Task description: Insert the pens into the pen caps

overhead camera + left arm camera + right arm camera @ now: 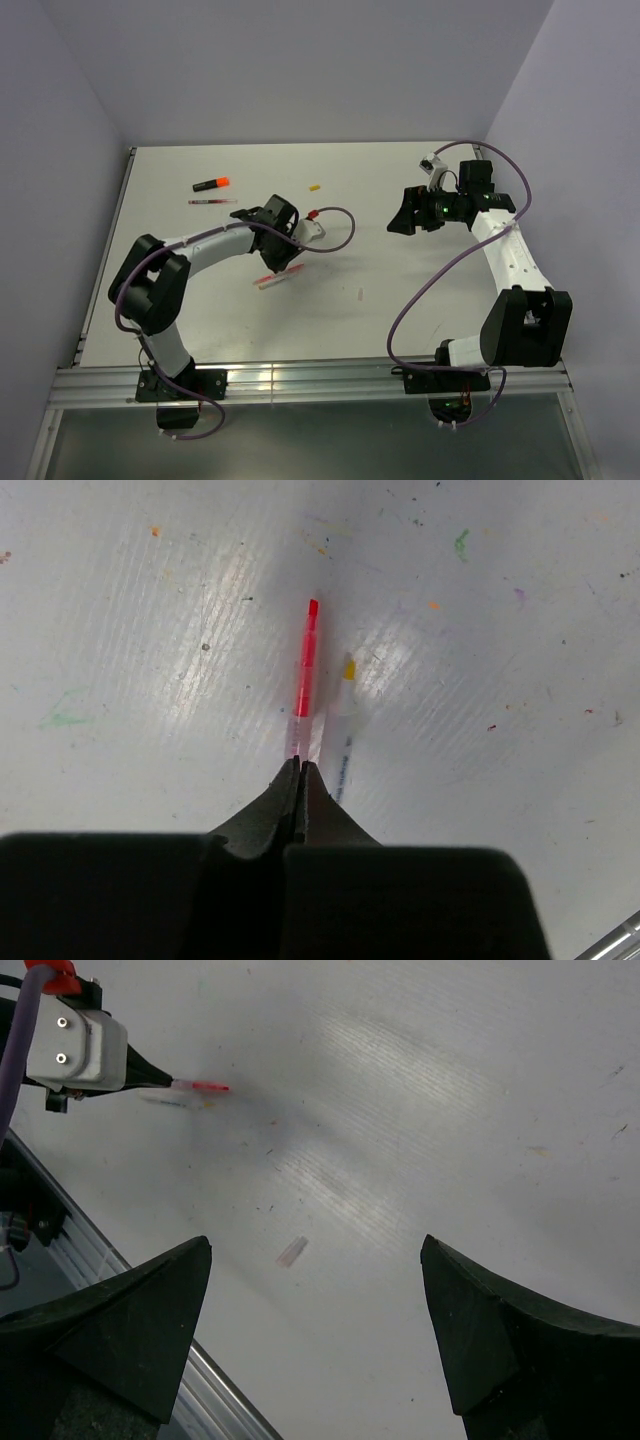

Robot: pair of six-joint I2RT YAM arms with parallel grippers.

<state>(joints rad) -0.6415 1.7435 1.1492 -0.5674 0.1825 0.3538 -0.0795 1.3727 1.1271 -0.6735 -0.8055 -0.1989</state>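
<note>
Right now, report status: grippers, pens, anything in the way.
Left gripper shut, empty, just above red pen. Right gripper open, empty. White pen with yellow tip lies close beside it.

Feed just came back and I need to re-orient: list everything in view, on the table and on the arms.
black marker: one, black with an orange tip, far left of the table
dark-red pen: one, thin, just nearer than the marker
yellow cap: one, far middle, lying alone
red stick pen: one, red with a clear end, clear end just under the left claw
white stick pen: one, white with a yellow tip, close beside the red pen
pale cap: one, pinkish, on the table between the arms
table: one, white
left claw: shut on nothing
right claw: open, holding nothing, above the table
</note>
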